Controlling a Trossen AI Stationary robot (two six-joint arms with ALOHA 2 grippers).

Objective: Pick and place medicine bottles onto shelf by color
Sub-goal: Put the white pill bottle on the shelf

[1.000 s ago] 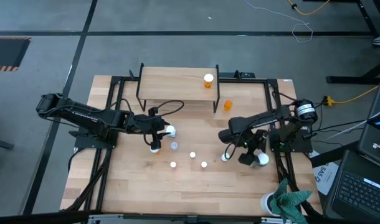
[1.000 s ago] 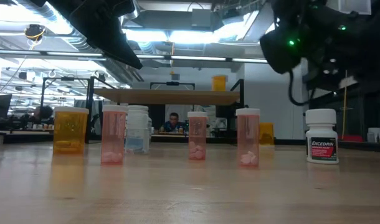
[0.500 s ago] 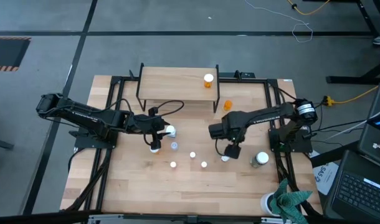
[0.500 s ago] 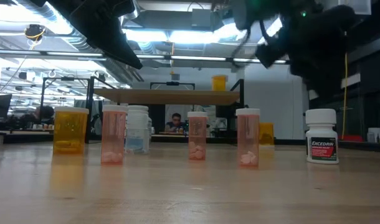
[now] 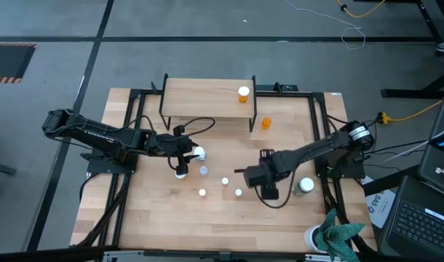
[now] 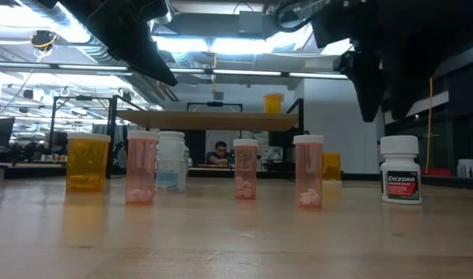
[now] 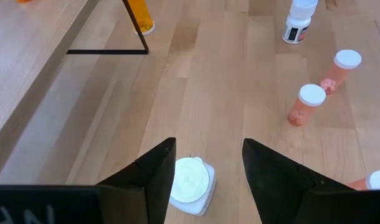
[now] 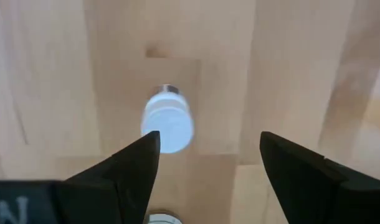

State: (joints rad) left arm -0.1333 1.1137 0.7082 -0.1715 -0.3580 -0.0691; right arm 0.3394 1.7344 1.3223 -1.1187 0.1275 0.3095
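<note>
table (image 5: 171, 218): pale matt wood | shelf (image 5: 200, 102): wood, black wire legs | bottles (image 6: 141, 167): translucent glossy plastic

You get bright, even light from ceiling strips (image 6: 221, 46) glaring in the low view. The right wrist view is blurred, its bottle cap (image 8: 167, 127) soft; shadows on the worktop (image 5: 207, 218) stay faint.

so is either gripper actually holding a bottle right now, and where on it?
No. The left gripper stands open over a white-capped bottle, not closed on it. The right gripper is open above another white-capped bottle, nothing between its fingers.
</note>
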